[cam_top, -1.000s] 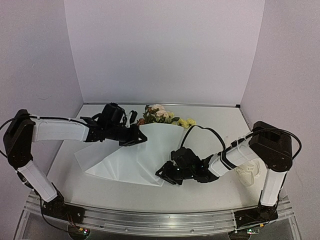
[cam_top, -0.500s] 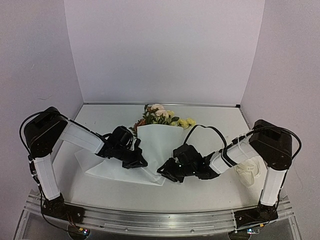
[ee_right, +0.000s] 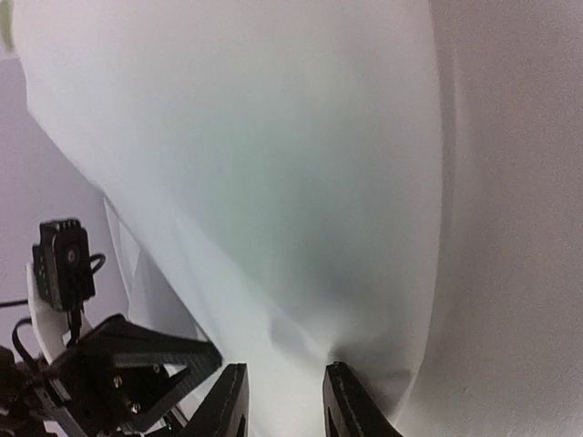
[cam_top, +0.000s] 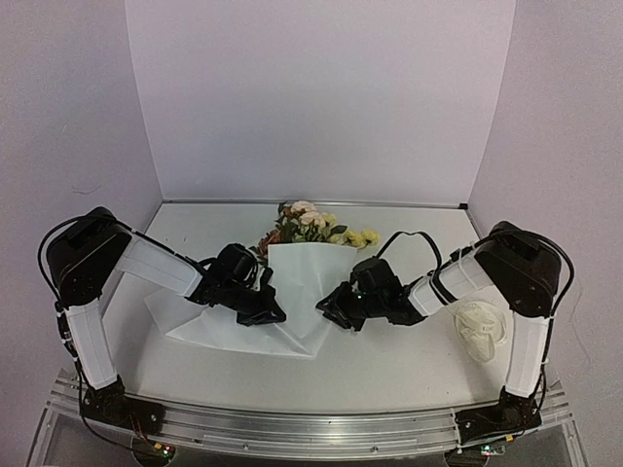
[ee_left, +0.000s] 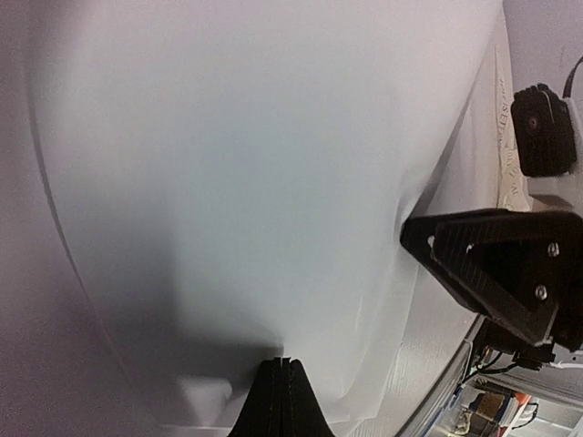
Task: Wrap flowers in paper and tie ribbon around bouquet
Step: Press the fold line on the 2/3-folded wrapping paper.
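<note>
The flowers [cam_top: 310, 224] lie at the back of the table, their stems hidden under the paper [cam_top: 297, 272], which is folded over them into a rough cone. My left gripper [cam_top: 270, 311] is shut, its tips [ee_left: 282, 364] pressed against the near left part of the paper [ee_left: 228, 182] with nothing seen between them. My right gripper [cam_top: 327, 304] faces it from the paper's right edge. Its fingers [ee_right: 351, 401] stand partly open, touching a crease in the paper [ee_right: 273, 164]. The ribbon [cam_top: 482, 331] lies coiled on the table at the right.
Purple walls close in the white table [cam_top: 409, 375] at the back and both sides. The two grippers are a short way apart over the paper's near corner. The right gripper's head [ee_left: 496, 269] shows in the left wrist view.
My left arm has swung from beside the flowers down onto the paper's near left part, and its jaws have shut. My right gripper has moved away from me, up to the paper's right edge.
</note>
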Robot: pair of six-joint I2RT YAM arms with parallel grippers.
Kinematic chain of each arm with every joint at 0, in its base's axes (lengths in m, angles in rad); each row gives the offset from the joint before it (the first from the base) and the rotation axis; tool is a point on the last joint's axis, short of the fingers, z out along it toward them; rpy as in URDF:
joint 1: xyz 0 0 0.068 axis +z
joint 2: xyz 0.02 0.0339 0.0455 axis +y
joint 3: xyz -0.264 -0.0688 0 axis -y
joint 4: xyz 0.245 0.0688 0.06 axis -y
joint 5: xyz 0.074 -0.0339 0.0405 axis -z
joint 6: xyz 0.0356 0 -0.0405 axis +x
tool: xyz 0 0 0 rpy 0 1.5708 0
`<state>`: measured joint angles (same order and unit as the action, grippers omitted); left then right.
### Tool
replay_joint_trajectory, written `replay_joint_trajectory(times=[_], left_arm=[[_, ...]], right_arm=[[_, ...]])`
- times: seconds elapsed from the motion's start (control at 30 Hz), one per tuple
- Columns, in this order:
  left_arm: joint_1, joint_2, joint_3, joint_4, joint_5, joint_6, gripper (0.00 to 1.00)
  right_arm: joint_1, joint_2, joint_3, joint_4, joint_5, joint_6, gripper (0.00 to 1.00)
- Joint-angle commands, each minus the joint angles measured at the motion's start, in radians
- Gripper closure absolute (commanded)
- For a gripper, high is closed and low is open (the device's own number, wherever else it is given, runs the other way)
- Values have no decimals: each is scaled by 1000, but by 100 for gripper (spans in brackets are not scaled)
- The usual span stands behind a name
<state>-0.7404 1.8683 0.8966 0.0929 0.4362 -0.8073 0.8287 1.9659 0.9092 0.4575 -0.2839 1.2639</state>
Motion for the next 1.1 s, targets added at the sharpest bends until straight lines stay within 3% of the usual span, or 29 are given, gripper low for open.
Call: replay_joint_trajectory(times=[0.0,0.53,0.77,1.07], left_arm=[[13,32,2,-121,-45,32,100],[13,13,2,-154,-47,52,100],[12,0,3,-145,-42,48,100],[9,-73,27,-120,-37,34,95]], right_arm=[[-66,71,65,34,-18,18,70],[-309,207,270,-24,-66,21,70],[-386,258,433,-184,-91,-51,69],[-395,102,558,-485,-111,-256,61]])
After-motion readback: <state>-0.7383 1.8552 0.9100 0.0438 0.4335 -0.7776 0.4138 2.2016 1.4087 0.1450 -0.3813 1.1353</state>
